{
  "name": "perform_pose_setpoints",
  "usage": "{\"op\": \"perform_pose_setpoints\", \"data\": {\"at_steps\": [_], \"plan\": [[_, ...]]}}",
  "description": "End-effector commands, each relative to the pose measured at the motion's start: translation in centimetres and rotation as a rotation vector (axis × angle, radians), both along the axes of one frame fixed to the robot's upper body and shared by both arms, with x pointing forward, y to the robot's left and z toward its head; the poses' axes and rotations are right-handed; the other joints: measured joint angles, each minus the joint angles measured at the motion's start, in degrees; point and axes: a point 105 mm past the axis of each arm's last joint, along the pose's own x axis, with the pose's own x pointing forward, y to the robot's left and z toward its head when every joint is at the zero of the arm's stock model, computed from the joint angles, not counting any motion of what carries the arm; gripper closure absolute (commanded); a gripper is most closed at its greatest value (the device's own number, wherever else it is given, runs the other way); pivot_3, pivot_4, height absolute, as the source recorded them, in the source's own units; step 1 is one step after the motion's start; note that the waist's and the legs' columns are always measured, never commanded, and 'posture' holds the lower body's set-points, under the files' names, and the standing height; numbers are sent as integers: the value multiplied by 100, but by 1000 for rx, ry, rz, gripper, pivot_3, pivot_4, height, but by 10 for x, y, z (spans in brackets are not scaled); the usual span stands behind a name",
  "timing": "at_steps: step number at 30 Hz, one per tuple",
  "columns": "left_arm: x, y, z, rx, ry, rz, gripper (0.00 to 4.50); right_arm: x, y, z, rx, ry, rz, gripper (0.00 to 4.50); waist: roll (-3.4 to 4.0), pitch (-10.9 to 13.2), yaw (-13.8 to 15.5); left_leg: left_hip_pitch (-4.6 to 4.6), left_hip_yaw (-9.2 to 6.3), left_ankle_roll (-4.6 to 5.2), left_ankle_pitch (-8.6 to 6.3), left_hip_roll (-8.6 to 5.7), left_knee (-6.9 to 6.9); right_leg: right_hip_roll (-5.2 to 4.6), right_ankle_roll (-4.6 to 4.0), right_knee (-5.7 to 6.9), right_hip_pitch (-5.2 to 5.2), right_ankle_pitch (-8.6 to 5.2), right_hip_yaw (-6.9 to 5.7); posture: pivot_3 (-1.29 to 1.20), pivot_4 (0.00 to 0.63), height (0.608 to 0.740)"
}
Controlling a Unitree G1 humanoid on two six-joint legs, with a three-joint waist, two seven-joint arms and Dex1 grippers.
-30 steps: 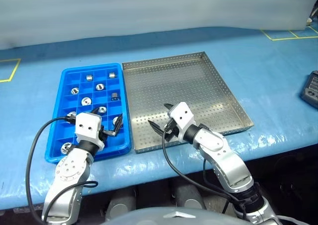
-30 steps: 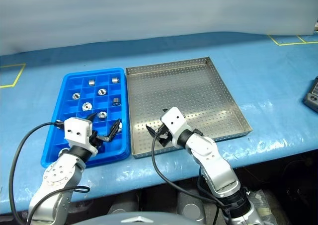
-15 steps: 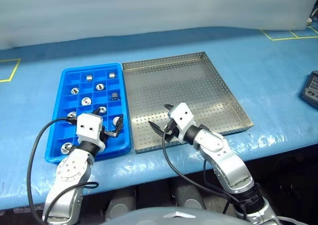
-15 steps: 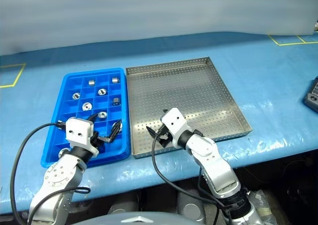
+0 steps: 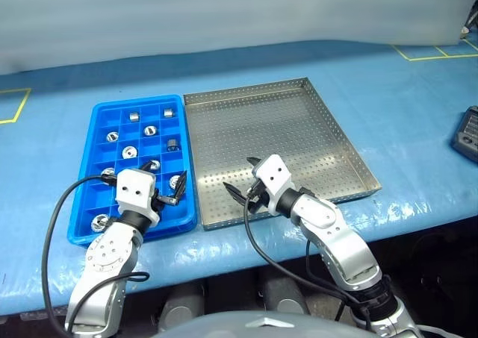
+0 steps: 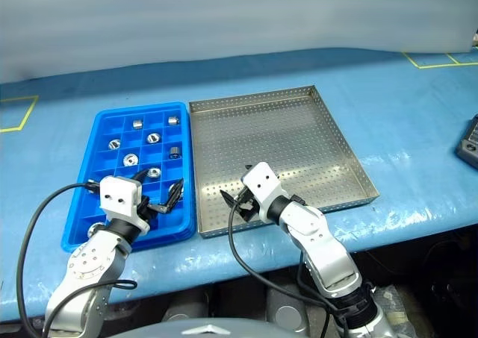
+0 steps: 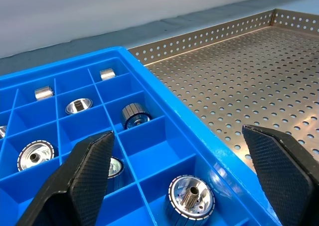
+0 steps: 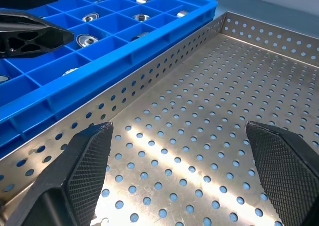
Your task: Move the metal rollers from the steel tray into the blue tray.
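The metal rollers (image 5: 130,152) sit in the blue tray (image 5: 101,120) at left of frame, some hidden behind my left gripper (image 5: 166,191), spread wide and empty. My right gripper (image 5: 243,185), equally wide, hovers over the steel tray (image 5: 314,121) at centre.

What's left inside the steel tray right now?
The steel tray shows only bare perforated floor, with no metal rollers on it; they sit in the blue tray. The right gripper hangs open over the near-left part, covering a small patch.
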Motion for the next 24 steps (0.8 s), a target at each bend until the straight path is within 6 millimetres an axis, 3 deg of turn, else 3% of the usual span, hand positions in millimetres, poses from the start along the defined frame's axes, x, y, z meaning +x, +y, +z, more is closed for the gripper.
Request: {"op": "perform_pose_setpoints", "data": {"at_steps": [1,24], "plan": [[0,-4,9,-4,-36,-16,0,-3,5,15,24,-53,19,24,0,0,0,0,0,0,0,0,0,0,0,0,0,0,0,-70,150,740],[0,-4,9,-2,-38,-18,0,-5,8,15,24,-49,40,24,0,0,1,0,0,0,0,0,0,0,0,0,0,0,0,-61,150,740]]}}
